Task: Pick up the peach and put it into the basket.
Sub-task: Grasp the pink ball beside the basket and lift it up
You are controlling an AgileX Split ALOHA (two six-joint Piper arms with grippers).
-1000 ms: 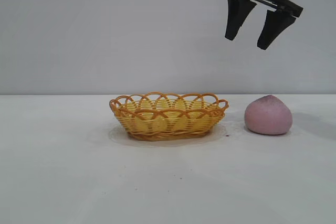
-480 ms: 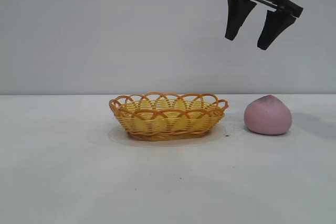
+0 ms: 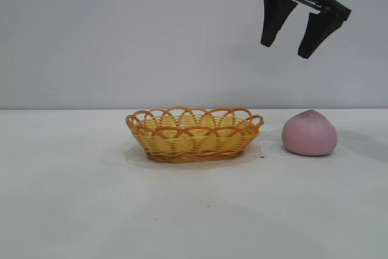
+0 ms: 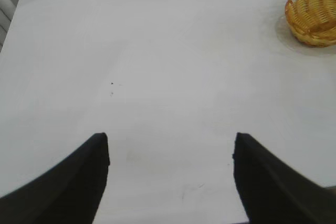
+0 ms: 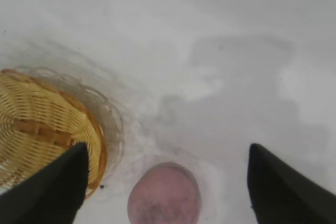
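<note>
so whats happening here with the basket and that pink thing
Nothing is being held yet. The right gripper hangs open, high above the peach, which sits on the white table just beside the basket, not touching it. The basket holds nothing so far. The left gripper is open too, off to the side over bare table, away from both. The pickup has not begun.

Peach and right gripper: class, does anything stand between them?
Nothing visible does. The open right gripper hangs above the dusty pink rounded peach on the white table, with only air between.
</note>
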